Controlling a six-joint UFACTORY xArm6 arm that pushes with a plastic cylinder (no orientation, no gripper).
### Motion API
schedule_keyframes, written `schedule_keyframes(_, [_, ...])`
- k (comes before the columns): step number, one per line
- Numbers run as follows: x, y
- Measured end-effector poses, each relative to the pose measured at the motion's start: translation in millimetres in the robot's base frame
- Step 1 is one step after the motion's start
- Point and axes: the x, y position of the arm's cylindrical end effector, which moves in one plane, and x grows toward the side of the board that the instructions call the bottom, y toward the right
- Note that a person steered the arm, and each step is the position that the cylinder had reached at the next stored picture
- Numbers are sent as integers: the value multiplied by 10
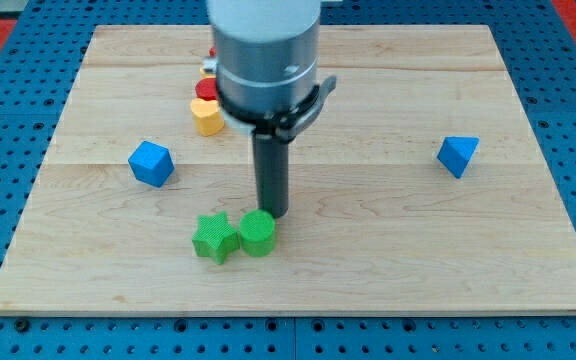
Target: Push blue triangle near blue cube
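The blue triangle lies at the view's right side of the wooden board. The blue cube lies at the view's left side. My tip is near the board's middle, just above and touching or almost touching a green cylinder. The tip is far from both blue blocks, roughly between them and lower down.
A green star sits right beside the green cylinder on its left. A yellow block and a red block lie near the view's top, partly hidden by the arm's grey body. Blue pegboard surrounds the board.
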Motion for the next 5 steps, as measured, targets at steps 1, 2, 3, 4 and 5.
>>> schedule_keyframes(1, [-298,23])
schedule_keyframes(2, [-514,945])
schedule_keyframes(3, [-606,1727])
schedule_keyframes(4, [-247,1950])
schedule_keyframes(5, [-233,2521])
